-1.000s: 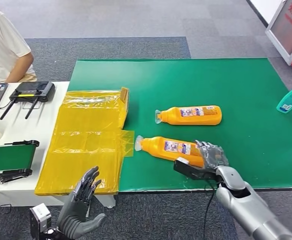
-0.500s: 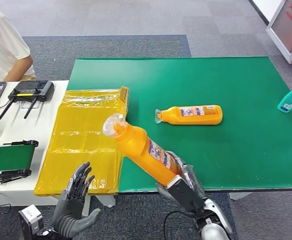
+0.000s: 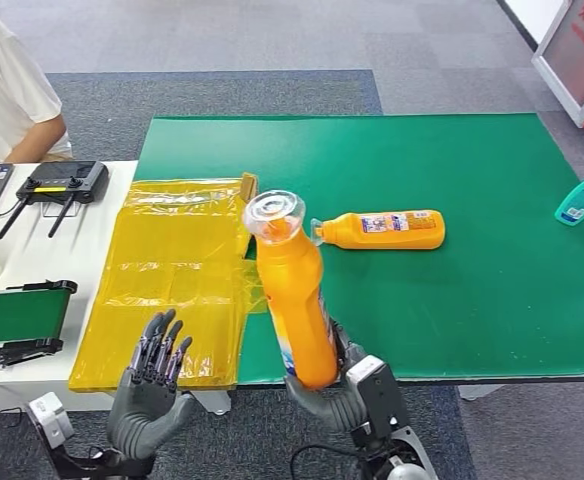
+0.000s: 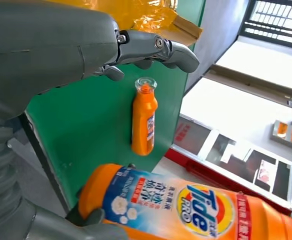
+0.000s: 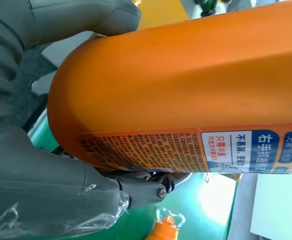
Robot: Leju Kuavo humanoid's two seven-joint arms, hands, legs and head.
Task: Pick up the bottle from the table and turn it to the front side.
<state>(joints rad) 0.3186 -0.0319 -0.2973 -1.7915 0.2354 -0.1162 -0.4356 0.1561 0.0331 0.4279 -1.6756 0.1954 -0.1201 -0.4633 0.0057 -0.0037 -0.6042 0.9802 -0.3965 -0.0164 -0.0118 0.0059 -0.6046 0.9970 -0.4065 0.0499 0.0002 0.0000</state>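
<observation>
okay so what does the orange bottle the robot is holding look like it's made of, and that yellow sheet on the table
The orange bottle in the right hand looks like smooth, glossy opaque plastic: soft highlights run along its body, and it has a clear cap and a printed label. The yellow sheet looks like thin, translucent plastic film: it wrinkles, shines and overlaps in darker layers. Neither can be confirmed by sight alone.

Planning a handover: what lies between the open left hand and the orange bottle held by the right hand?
In the head view, nothing solid: open air between the left hand and the orange plastic bottle, with the yellow plastic bag and grey carpet beneath.
</observation>
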